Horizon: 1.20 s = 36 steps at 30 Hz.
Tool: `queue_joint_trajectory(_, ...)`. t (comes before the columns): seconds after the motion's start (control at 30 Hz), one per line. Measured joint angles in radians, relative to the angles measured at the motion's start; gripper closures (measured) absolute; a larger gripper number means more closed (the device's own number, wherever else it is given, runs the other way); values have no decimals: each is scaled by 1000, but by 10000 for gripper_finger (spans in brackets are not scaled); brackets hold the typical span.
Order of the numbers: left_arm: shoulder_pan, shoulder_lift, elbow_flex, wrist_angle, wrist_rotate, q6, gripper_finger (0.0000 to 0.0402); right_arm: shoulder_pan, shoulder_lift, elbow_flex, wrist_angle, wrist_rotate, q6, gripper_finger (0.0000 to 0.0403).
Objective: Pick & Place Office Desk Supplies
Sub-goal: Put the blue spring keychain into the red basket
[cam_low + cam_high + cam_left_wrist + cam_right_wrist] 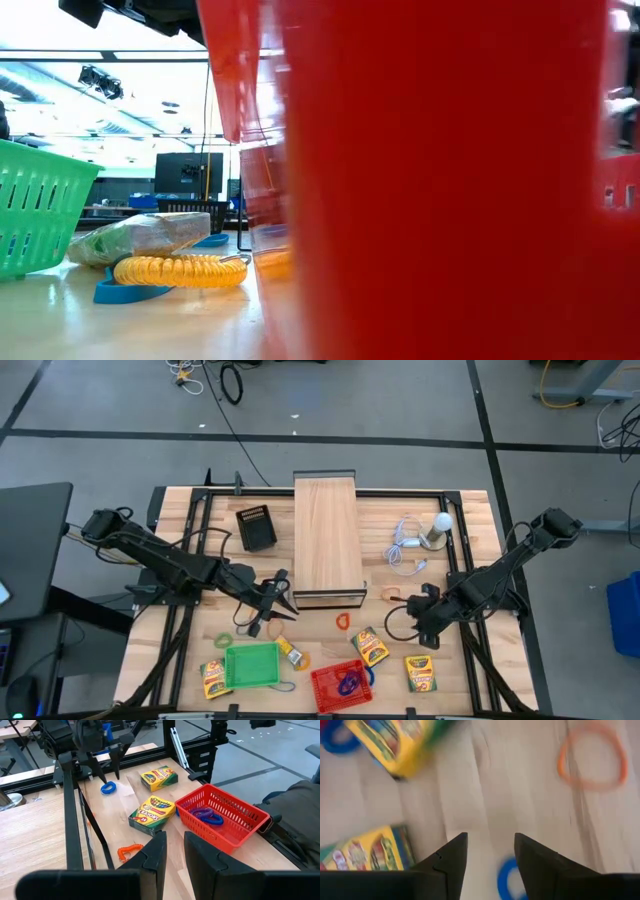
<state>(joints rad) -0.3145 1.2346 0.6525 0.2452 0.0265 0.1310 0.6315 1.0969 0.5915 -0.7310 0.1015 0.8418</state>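
My right gripper points down over the table's right half, open, just above a small blue loop that lies flat on the wood. Two yellow-and-green crayon boxes lie flat near it, and an orange loop lies farther off. My left gripper hangs open and empty above the table's middle, near the wooden box's front end. A red basket at the near edge holds blue and purple loops.
A long wooden box lies mid-table. A green basket, a third crayon box, a small yellow piece and an orange loop lie near the front. A white bulb with cable stands far right.
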Motion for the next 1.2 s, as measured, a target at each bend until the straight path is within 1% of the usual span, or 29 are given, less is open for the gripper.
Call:
queue_joint_trajectory(0.1,0,0,0,-4,0,0,326,0,0,0,-47,-59,43,223)
queue_joint_trajectory(0.17,0,0,0,-4,0,0,326,0,1,-1,-57,-80,61,220)
queue_joint_trajectory(0.37,0,0,0,-4,0,0,326,0,2,-35,-58,-114,96,217)
queue_joint_trajectory(0.53,0,0,0,-4,0,0,326,0,3,-84,-15,-139,123,217)
queue_joint_trajectory(0.87,0,0,1,-4,0,0,326,0,1,-205,155,-140,204,217)
queue_joint_trajectory(1.0,0,0,1,-4,0,0,326,1,0,-221,155,-112,248,219)
queue_joint_trajectory(1.1,0,0,1,-6,0,0,326,2,1,-222,143,-88,258,233)
queue_joint_trajectory(1.2,0,0,1,-7,0,0,326,2,9,-222,132,-73,273,263)
